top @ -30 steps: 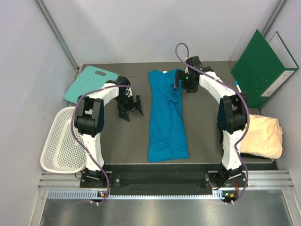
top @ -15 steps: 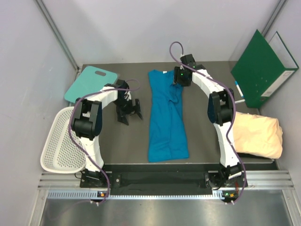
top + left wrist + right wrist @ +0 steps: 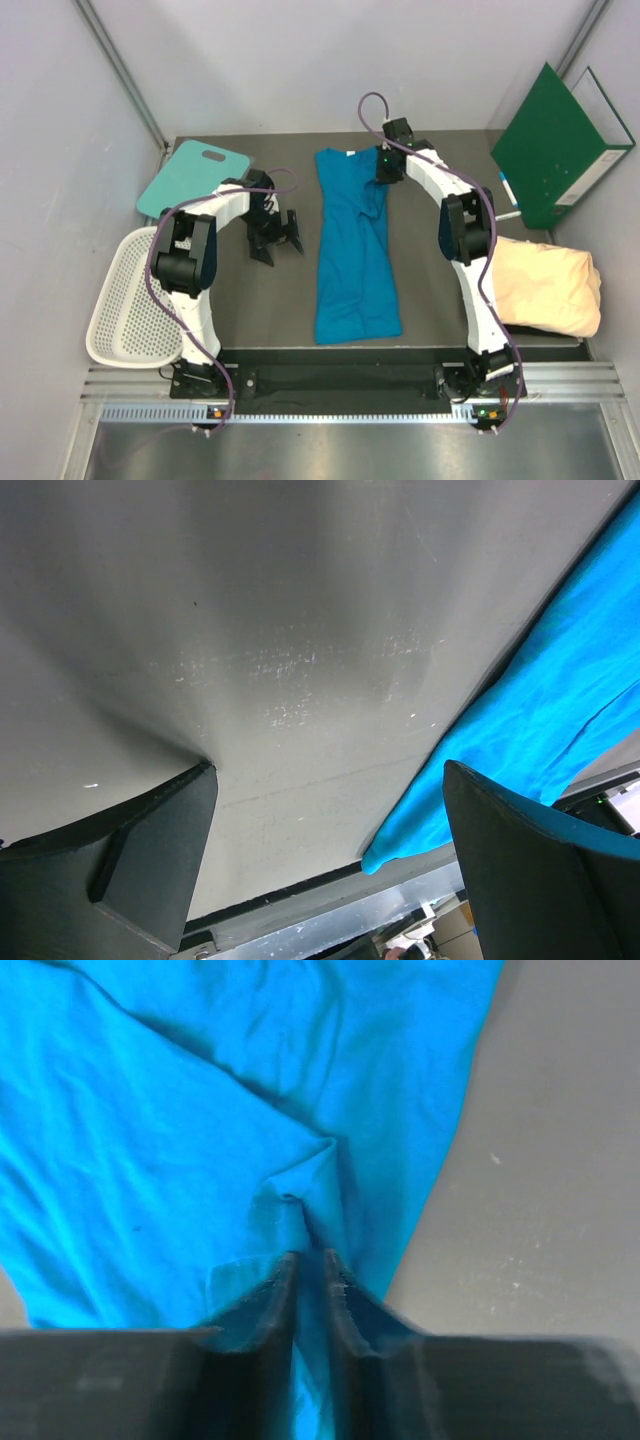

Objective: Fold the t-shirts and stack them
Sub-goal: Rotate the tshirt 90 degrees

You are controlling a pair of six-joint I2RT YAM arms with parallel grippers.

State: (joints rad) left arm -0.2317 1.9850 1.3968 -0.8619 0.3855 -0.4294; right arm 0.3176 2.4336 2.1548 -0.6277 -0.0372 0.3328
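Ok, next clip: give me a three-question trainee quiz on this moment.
1. True or false: the right claw is shut on a fold of the bright blue cloth t-shirt.
2. Which claw hangs wide open over the bare grey table? A left claw; B right claw.
3. Fill in: the folded cream-yellow cloth t-shirt bundle lies to the blue one's ___.
Key: 1 true; 2 A; 3 right.

Pale grey walls enclose a dark grey tabletop fronted by a metal rail.
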